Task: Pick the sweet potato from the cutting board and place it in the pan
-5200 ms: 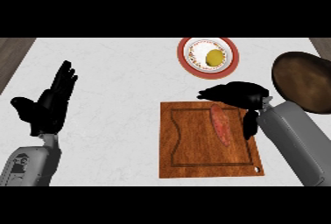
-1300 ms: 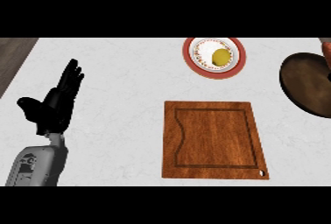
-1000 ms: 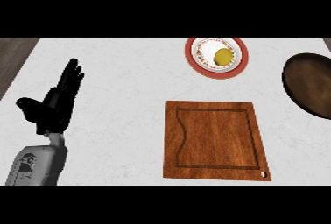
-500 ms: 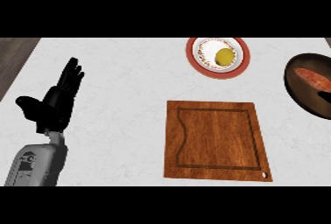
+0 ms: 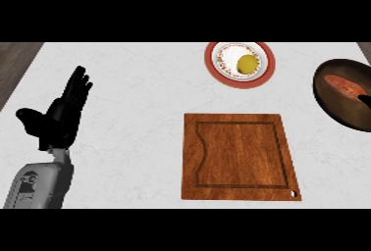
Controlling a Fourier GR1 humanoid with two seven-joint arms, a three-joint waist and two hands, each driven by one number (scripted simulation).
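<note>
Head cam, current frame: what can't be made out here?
Right hand: does not show in the head view; it lies beyond the picture's edges.
Pan: its right side is cut off by the right edge, and no handle shows.
Sweet potato in the pan: its far end is blurred near that edge.
Yellow food on the plate: too small to identify.

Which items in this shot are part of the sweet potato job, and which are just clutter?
Job: reddish-orange sweet potato, lying in the dark round pan; brown wooden cutting board, nothing on it.
Lying about: red-rimmed round plate holding a yellow rounded food item; left hand, open, resting at the left.
</note>
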